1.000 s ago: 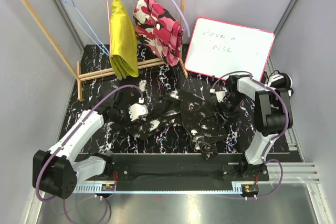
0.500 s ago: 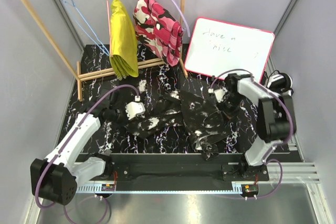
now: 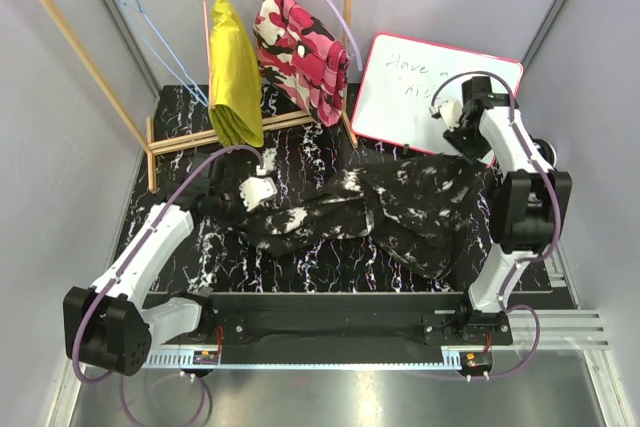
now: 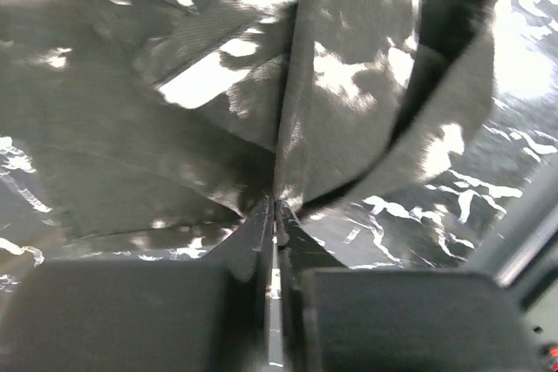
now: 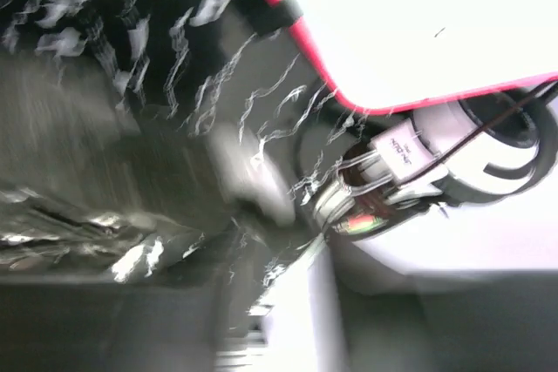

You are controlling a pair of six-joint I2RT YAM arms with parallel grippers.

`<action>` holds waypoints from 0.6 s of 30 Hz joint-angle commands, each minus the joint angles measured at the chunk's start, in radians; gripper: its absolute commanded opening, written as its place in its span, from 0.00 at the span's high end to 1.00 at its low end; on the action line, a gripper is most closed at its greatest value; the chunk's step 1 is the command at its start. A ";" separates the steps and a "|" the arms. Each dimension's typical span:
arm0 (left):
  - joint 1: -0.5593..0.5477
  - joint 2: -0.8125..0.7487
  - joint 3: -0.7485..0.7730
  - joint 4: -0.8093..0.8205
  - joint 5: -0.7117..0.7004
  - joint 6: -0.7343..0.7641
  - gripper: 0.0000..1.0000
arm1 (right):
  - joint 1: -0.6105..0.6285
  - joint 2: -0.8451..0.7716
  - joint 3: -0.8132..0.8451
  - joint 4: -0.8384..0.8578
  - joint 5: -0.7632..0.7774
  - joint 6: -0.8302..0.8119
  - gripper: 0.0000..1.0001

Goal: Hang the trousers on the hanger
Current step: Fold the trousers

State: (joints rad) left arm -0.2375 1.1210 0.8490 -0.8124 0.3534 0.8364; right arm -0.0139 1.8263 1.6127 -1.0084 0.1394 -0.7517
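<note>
The black, white-blotched trousers (image 3: pixel 390 202) hang stretched across the middle of the table between my two grippers. My left gripper (image 3: pixel 268 209) is shut on their left end; the left wrist view shows the fabric (image 4: pixel 349 84) pinched at the closed fingertips (image 4: pixel 277 206). Raised in front of the whiteboard, my right gripper (image 3: pixel 470 145) is partly open by the right end. The right wrist view is blurred, with dark fabric (image 5: pixel 87 215) at its left. The light-blue wire hanger (image 3: pixel 150 32) hangs bare on the rack at the back left, far from both grippers.
The wooden rack (image 3: pixel 75 32) stands at the back left, with a yellow garment (image 3: pixel 232 72) on a pink hanger and a pink camouflage garment (image 3: pixel 300 52) on a lilac hanger. A red-framed whiteboard (image 3: pixel 400 97) leans at the back right. Grey walls close both sides.
My right arm has swung up and back toward the whiteboard, dragging the crumpled trousers out into a long stretched band. The left gripper has kept its hold and shifted slightly.
</note>
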 commanded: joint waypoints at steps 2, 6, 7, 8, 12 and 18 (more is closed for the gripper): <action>0.012 0.034 0.073 0.035 -0.105 -0.066 0.63 | -0.015 -0.020 0.075 -0.011 0.028 0.046 0.11; 0.030 0.043 0.096 0.035 -0.085 -0.094 0.55 | 0.008 -0.165 -0.052 -0.136 -0.176 0.055 0.13; 0.039 0.055 0.110 0.035 -0.074 -0.097 0.55 | 0.047 -0.195 -0.085 -0.180 -0.208 0.058 0.15; 0.047 0.060 0.119 0.033 -0.070 -0.100 0.52 | 0.090 -0.252 -0.118 -0.206 -0.289 0.052 0.16; 0.086 0.092 0.171 -0.042 0.027 -0.056 0.38 | 0.276 -0.369 -0.365 -0.239 -0.394 0.071 0.21; 0.112 0.105 0.133 -0.111 0.073 0.064 0.27 | 0.483 -0.406 -0.548 -0.162 -0.429 0.140 0.30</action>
State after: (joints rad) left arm -0.1455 1.2198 0.9867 -0.8608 0.3443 0.8116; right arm 0.3969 1.4147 1.1423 -1.1877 -0.2211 -0.6739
